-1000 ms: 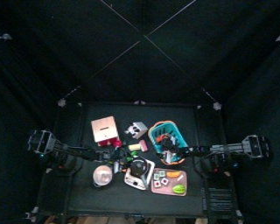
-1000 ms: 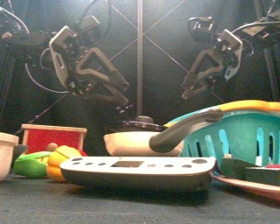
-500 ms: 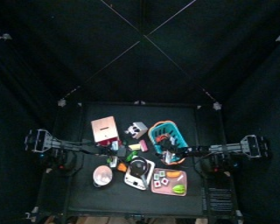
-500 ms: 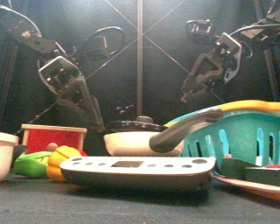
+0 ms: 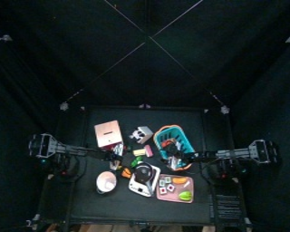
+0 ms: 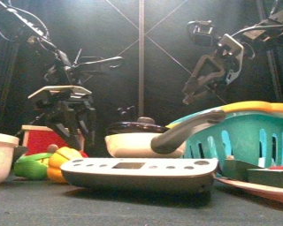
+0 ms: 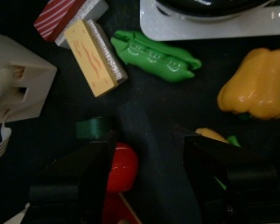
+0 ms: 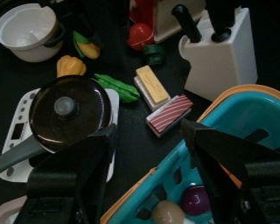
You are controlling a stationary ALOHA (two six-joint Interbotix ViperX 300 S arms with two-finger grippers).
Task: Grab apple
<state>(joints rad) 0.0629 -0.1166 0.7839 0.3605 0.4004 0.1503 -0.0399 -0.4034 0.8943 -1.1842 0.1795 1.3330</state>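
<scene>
two jaws of the left gripper (image 7: 140,171) stand wide over the table's left, apple (image 7: 122,166) just beside one jaw, ungrasped. closing and lifting remain. right gripper (image 8: 149,166) hangs high, also spread, over the teal basket (image 8: 224,149).

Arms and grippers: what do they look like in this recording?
Both arms are black, built of jointed segments with loops of thin black cable trailing off them. The left gripper and right gripper each end in two flat black jaws on a blocky black body. No markings or labels can be made out on either.
</scene>
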